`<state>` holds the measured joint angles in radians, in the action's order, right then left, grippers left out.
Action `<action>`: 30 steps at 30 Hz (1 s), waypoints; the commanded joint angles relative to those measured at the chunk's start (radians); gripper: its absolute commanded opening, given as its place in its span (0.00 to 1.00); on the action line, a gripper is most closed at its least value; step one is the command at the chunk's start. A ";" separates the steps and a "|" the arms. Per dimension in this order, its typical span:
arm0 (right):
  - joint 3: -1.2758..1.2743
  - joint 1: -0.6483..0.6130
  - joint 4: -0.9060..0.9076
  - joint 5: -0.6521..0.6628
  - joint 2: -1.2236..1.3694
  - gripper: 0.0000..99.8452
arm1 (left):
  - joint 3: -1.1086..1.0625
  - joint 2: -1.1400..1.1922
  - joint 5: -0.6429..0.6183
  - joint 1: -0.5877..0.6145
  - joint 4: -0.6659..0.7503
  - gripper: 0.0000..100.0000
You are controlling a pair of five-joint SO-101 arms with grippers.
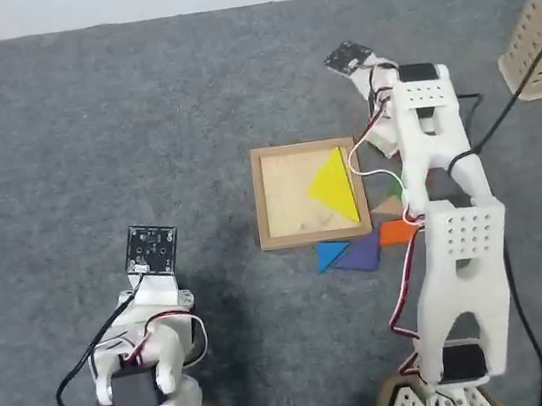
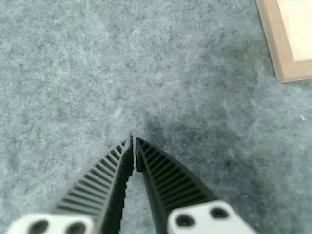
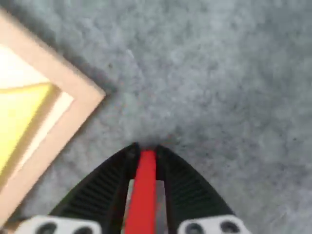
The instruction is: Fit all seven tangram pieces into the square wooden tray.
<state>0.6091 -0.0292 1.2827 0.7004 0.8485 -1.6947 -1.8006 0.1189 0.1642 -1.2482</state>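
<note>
Red piece clamped in the right gripper, beside the tray mid-frame; next it needs lifting inside; left gripper closed, empty

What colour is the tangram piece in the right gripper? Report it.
Red: the flat red tangram piece in the right gripper shows best in the right wrist view.

green piece mostly behind right arm, tray wholly in view

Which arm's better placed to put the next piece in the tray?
Right. The right gripper is shut on a red piece beside a corner of the wooden tray; the left gripper is shut, empty, over carpet, the tray farther off.
</note>
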 commanded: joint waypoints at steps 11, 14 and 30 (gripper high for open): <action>0.399 -0.191 0.420 -0.147 -0.016 0.01 | 0.008 0.000 0.009 0.005 -0.005 0.01; 0.443 -0.288 0.479 -0.140 -0.015 0.01 | 0.008 0.000 0.009 0.005 -0.005 0.01; 0.319 -0.478 0.506 0.279 -0.004 0.01 | 0.008 0.000 0.009 0.005 -0.005 0.01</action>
<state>0.9283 -0.4787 1.7507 0.9214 0.8531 -1.6947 -1.8006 0.1189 0.1642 -1.2482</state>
